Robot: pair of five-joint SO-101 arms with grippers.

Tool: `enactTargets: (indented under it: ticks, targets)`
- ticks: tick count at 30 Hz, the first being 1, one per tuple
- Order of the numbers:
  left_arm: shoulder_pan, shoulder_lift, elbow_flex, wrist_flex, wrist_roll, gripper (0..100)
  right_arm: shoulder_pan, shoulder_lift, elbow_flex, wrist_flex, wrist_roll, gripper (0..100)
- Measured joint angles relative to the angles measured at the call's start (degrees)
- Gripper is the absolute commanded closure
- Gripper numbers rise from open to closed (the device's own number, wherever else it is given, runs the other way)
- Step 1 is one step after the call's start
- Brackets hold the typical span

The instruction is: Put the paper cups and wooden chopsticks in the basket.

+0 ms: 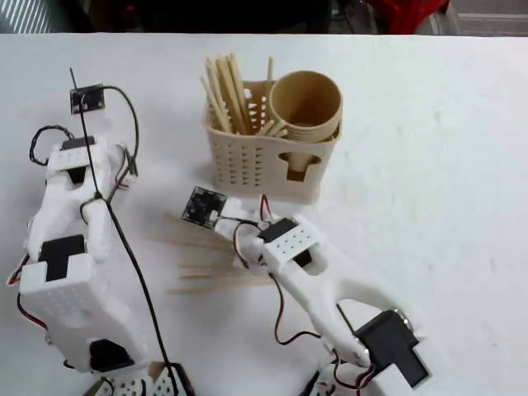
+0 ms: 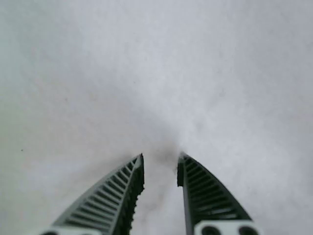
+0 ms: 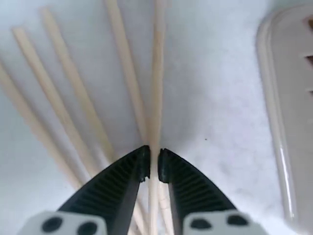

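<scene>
A cream perforated basket (image 1: pixel 264 169) stands at the back middle of the table. It holds stacked paper cups (image 1: pixel 307 103) and a bundle of wooden chopsticks (image 1: pixel 224 92). Several loose chopsticks (image 1: pixel 198 272) lie fanned on the table in front of the basket. My right gripper (image 3: pixel 153 164) is down among them, shut on one chopstick (image 3: pixel 157 88) that runs between its fingertips. The others (image 3: pixel 68 93) spread out beside it. The basket's base (image 3: pixel 283 98) is close by. My left gripper (image 2: pixel 160 164) hovers slightly open over bare white table, holding nothing.
The left arm (image 1: pixel 70 223) sits folded at the table's left side with a black cable (image 1: pixel 132 247) trailing along it. The right arm (image 1: pixel 330 289) stretches from the front toward the basket. Bare white table lies to the right of the basket.
</scene>
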Motion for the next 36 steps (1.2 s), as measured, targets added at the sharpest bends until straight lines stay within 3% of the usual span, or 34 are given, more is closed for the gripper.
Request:
enactTargets:
  ticks: [12,19,23,29,36]
  targets:
    - [0.0,0.0,0.0,0.0,0.0,87,7.03,-14.77,0.09,13.01,0.0,98.3]
    - [0.0,0.0,0.0,0.0,0.0,87,6.33,-28.66,0.18,18.81,-0.09,98.3]
    - [0.0,0.0,0.0,0.0,0.0,87,2.46,-43.52,0.0,19.34,-4.13,98.3]
    - [0.0,0.0,0.0,0.0,0.0,87,-0.97,-57.05,-9.32,8.88,-11.78,98.3]
    - [0.0,0.0,0.0,0.0,0.0,87,-1.14,-45.71,-17.58,-16.18,-14.68,98.1]
